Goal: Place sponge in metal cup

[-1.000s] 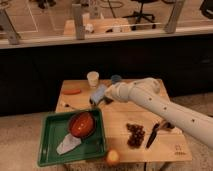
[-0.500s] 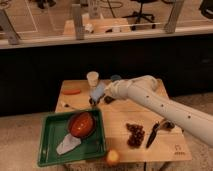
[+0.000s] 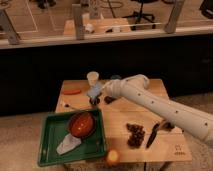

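Gripper [image 3: 96, 93] closed on the blue-grey sponge [image 3: 94, 90] hovers in front of and left of the metal cup [image 3: 93, 101] at the table's back centre; centre it over the rim before releasing.

One end effector [image 3: 96, 95], one sponge [image 3: 94, 91], one white cup [image 3: 92, 78] — one green tray [image 3: 50, 150].

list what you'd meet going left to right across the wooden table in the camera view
Green plastic tray → red-orange bowl inside it → blue-grey sponge at the gripper → small dark metal cup → cluster of dark brown pieces → black oblong bar.
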Tool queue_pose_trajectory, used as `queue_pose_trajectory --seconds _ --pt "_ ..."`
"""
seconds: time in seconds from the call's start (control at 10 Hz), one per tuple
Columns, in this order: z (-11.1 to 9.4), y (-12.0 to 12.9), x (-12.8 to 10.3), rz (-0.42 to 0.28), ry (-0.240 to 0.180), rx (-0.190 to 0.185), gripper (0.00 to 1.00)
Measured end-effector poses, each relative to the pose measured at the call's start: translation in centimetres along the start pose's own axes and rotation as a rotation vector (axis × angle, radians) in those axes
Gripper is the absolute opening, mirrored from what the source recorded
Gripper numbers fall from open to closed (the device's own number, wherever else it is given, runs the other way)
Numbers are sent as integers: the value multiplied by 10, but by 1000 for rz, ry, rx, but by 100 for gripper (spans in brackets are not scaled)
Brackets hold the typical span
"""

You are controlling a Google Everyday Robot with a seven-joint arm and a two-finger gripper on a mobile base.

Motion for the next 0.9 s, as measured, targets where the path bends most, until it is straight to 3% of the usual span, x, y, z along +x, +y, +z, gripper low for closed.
queue_pose_trajectory --seconds 0.3,0.9 --pt "16 4 -8 17 -4 6 2" --pt "24 14 -21 44 12 22 2"
